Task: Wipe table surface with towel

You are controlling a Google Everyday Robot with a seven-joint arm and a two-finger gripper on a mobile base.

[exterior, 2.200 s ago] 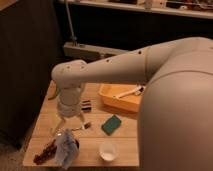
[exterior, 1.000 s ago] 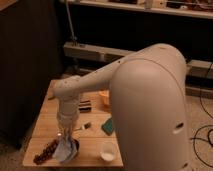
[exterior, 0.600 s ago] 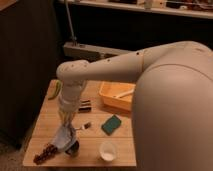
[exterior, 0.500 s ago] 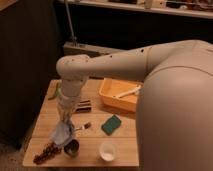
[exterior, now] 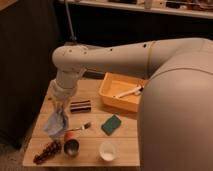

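Jaws look clamped on the top of the towel (exterior: 56,123), judging by how it hangs bunched straight below my gripper (exterior: 60,103), over the left side of the table (exterior: 125,156) as the camera sees it. The towel's long axis runs vertically, and I cannot tell whether its lowest folds touch the wood. A dark fruit cluster (exterior: 47,150) and a metal cup (exterior: 71,147) lie just nearer the front edge than the towel, with a fork (exterior: 83,126) and a striped block (exterior: 80,106) just to its right. I judge the cloth must go down flat first, then sweep along the left edge, away from those things.
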